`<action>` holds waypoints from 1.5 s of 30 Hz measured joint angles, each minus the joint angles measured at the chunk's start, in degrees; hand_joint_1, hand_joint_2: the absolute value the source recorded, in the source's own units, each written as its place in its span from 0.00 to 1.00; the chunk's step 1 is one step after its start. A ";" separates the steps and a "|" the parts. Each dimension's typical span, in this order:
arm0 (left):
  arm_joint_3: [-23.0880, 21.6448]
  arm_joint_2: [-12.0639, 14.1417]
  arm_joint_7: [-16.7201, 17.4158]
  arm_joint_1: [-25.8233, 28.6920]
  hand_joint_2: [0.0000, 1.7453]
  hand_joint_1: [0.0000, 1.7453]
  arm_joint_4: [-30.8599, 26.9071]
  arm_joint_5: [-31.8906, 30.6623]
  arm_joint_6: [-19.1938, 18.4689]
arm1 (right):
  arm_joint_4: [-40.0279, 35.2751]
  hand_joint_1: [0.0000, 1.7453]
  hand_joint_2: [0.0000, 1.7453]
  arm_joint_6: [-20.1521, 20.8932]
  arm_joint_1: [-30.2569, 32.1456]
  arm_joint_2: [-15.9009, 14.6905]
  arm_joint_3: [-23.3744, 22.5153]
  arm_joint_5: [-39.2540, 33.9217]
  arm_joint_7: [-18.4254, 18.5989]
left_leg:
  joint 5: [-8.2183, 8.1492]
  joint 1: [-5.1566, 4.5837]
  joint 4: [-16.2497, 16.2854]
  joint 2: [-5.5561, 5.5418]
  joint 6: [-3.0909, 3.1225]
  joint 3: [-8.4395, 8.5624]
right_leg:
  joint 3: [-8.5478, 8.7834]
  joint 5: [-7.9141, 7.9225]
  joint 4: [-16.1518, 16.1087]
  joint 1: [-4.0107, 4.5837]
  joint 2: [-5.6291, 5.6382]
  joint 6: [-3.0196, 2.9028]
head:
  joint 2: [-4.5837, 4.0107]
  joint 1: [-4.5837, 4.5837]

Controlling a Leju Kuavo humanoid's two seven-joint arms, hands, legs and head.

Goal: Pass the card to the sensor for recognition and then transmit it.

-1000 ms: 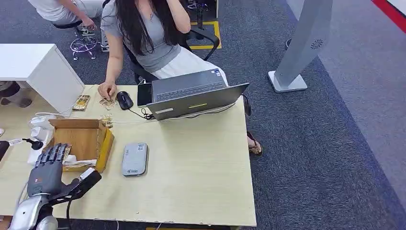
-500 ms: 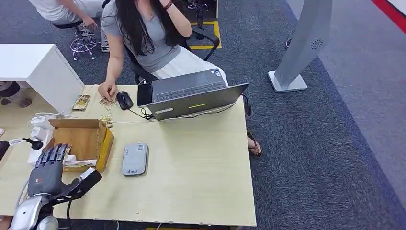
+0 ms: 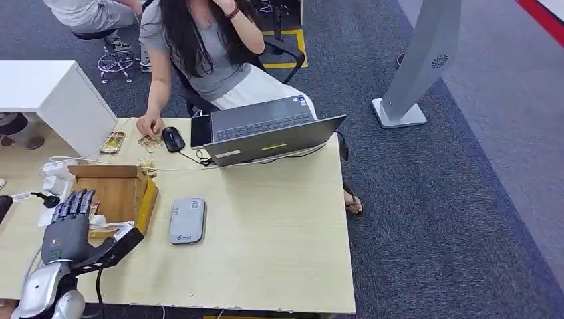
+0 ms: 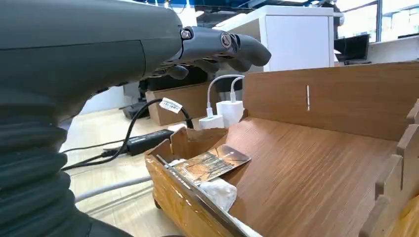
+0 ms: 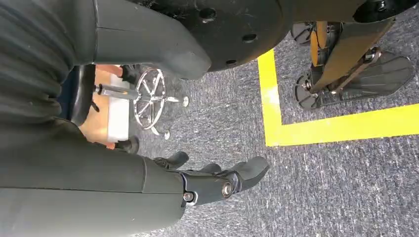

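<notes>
The card (image 4: 212,163), patterned brown and glossy, lies in the near corner of an open cardboard box (image 3: 120,189), propped on white crumpled wrapping. My left hand (image 3: 66,229) hovers over the box's near left edge, fingers (image 4: 222,47) straight and apart, thumb out to the side, holding nothing. It is above the card and not touching it. The sensor (image 3: 187,220), a flat grey device, lies on the table just right of the box. My right hand (image 5: 212,182) hangs over grey carpet, fingers loosely extended and empty.
A person sits across the wooden table (image 3: 266,252), one hand by a black mouse (image 3: 173,138), behind an open laptop (image 3: 266,133). White chargers and cables (image 3: 56,169) lie left of the box. A white cabinet (image 3: 46,93) stands at the far left.
My left hand has crept a little forward over the box edge. The person's raised arm has shifted slightly. Box and sensor have not moved.
</notes>
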 joint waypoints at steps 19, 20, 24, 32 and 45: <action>0.00 0.02 0.00 -0.43 1.00 1.00 0.52 0.11 -0.02 | -0.02 0.00 1.00 0.13 -0.01 0.00 0.00 0.24 0.15 | 0.00 0.00 0.00 0.00 0.00 -0.01 | 0.00 0.00 0.00 0.00 0.00 0.00 | 0.00 0.02; 0.00 0.02 0.00 -0.43 1.00 1.00 0.55 0.11 -0.02 | -0.02 0.00 1.00 0.13 -0.01 0.00 0.00 0.24 0.15 | 0.00 0.00 0.00 -0.01 0.00 -0.01 | 0.00 0.00 0.00 0.00 0.00 0.00 | 0.00 0.00; 0.00 0.02 0.00 -0.43 1.00 1.00 0.59 0.11 -0.02 | -0.02 0.00 1.00 0.13 -0.01 0.00 0.00 0.28 0.15 | 0.00 0.00 0.00 0.00 0.00 -0.01 | 0.00 0.00 0.00 0.01 0.00 0.00 | 0.00 0.00; 0.00 0.04 0.00 -0.43 1.00 1.00 0.59 0.11 -0.02 | -0.02 0.00 1.00 0.13 -0.01 0.00 0.00 0.28 0.15 | 0.00 0.00 0.00 0.00 0.00 -0.01 | 0.00 0.00 0.00 0.01 0.00 0.00 | 0.00 0.02; 0.00 0.17 -1.31 -0.43 1.00 1.00 0.70 2.69 -0.63 | -0.04 0.00 1.00 0.22 -0.01 0.00 0.00 0.39 0.13 | 0.00 0.00 0.00 0.00 0.00 -0.02 | 0.00 0.00 0.00 0.01 0.00 0.00 | 0.00 0.02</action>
